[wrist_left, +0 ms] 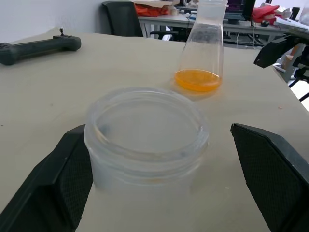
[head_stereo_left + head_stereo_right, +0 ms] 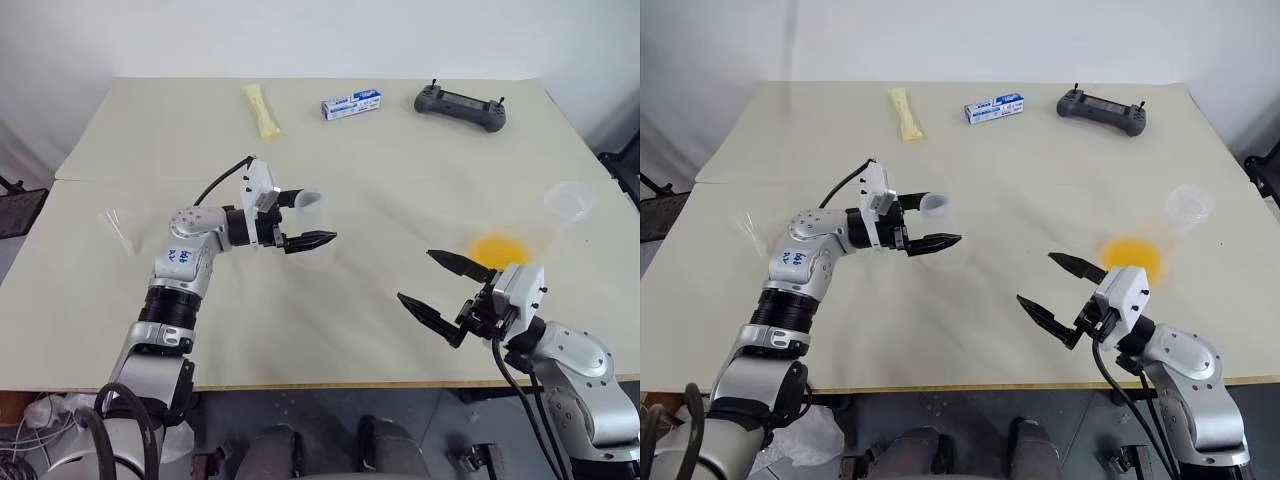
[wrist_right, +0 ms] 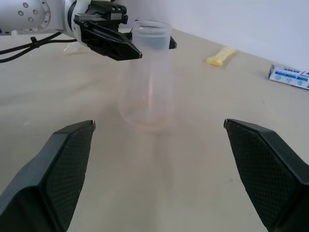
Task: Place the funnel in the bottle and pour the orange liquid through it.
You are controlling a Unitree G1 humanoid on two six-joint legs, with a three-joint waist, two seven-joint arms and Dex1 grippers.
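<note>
Standing on the table (image 2: 380, 170), our left gripper (image 2: 308, 218) flanks an empty clear flask (image 3: 147, 77), fingers spread, not gripping. Our right gripper (image 2: 440, 285) gapes wide, empty. The bottle (image 1: 202, 53) holds orange liquid (image 1: 198, 79); the funnel (image 2: 120, 230) lies far left.

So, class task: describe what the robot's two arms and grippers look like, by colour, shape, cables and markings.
Both arms are silver-grey metal with rounded joint housings and black ribbed rings. The left gripper and right gripper each have two black pointed fingers with cross-hatched pads, on a white wrist block. Black cables loop beside each wrist. The left arm carries small blue markings.

An office – black chair (image 1: 120, 17) and cluttered desks (image 1: 203, 21) behind.
</note>
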